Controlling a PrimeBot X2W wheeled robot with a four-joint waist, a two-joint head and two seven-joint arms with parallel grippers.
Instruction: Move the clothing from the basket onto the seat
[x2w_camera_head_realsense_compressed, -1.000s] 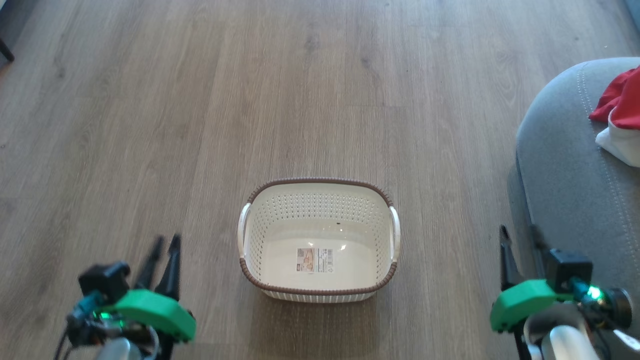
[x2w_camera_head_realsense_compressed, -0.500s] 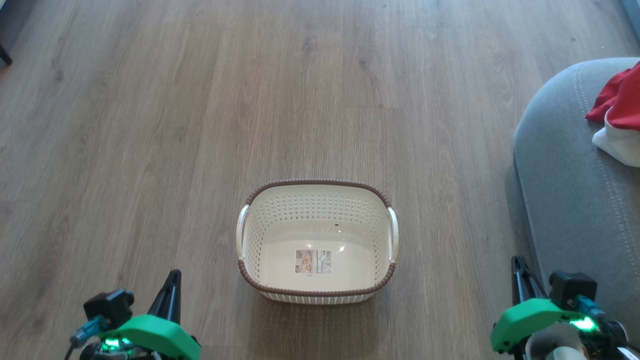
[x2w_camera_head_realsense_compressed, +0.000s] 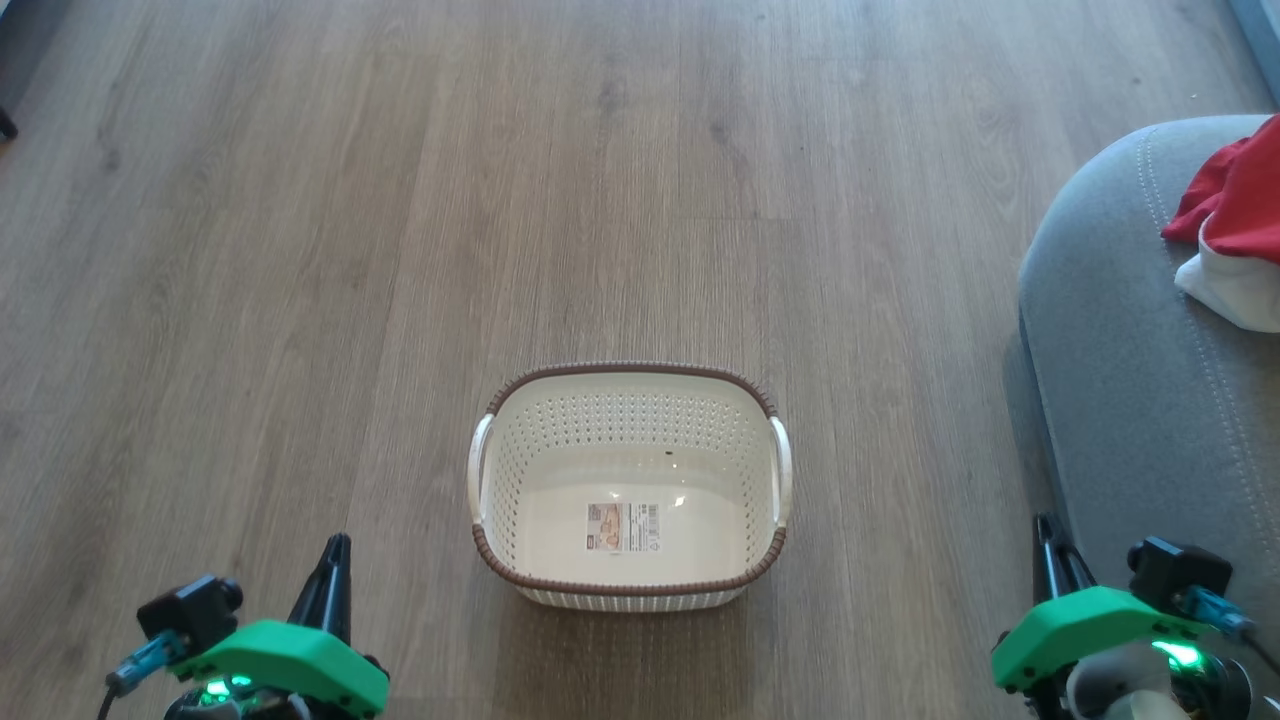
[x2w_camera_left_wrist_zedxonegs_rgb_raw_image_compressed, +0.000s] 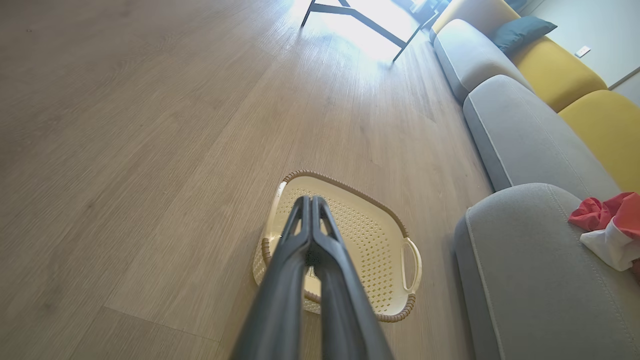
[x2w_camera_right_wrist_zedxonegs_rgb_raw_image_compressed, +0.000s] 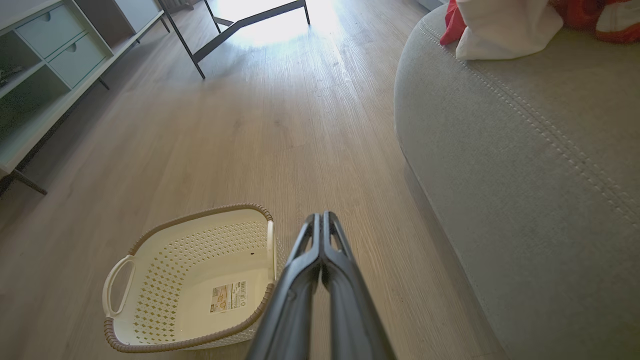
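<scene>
The white perforated basket (x2w_camera_head_realsense_compressed: 628, 485) with a brown rim stands on the wood floor, holding only a paper label (x2w_camera_head_realsense_compressed: 622, 527); the wrist views show the basket (x2w_camera_left_wrist_zedxonegs_rgb_raw_image_compressed: 370, 235) (x2w_camera_right_wrist_zedxonegs_rgb_raw_image_compressed: 200, 280) too. Red and white clothing (x2w_camera_head_realsense_compressed: 1230, 230) lies on the grey seat (x2w_camera_head_realsense_compressed: 1130, 360) at the right edge, and the clothing (x2w_camera_left_wrist_zedxonegs_rgb_raw_image_compressed: 607, 230) (x2w_camera_right_wrist_zedxonegs_rgb_raw_image_compressed: 505, 20) lies bunched on the cushion (x2w_camera_left_wrist_zedxonegs_rgb_raw_image_compressed: 525, 280) (x2w_camera_right_wrist_zedxonegs_rgb_raw_image_compressed: 525, 160). My left gripper (x2w_camera_head_realsense_compressed: 335, 545) (x2w_camera_left_wrist_zedxonegs_rgb_raw_image_compressed: 311, 200) is shut and empty, low at the left of the basket. My right gripper (x2w_camera_head_realsense_compressed: 1045, 525) (x2w_camera_right_wrist_zedxonegs_rgb_raw_image_compressed: 321, 216) is shut and empty beside the seat's front.
Dark metal table legs (x2w_camera_left_wrist_zedxonegs_rgb_raw_image_compressed: 360, 15) (x2w_camera_right_wrist_zedxonegs_rgb_raw_image_compressed: 240, 25) stand far across the floor. A pale low cabinet (x2w_camera_right_wrist_zedxonegs_rgb_raw_image_compressed: 45, 65) with drawers lines one side. More grey and yellow sofa cushions (x2w_camera_left_wrist_zedxonegs_rgb_raw_image_compressed: 555, 70) with a teal pillow (x2w_camera_left_wrist_zedxonegs_rgb_raw_image_compressed: 520, 30) continue beyond the seat.
Both grippers went from open to shut and drew back toward the lower edge of the head view. The head camera shifted slightly, so the basket and seat appear a little lower and further left.
</scene>
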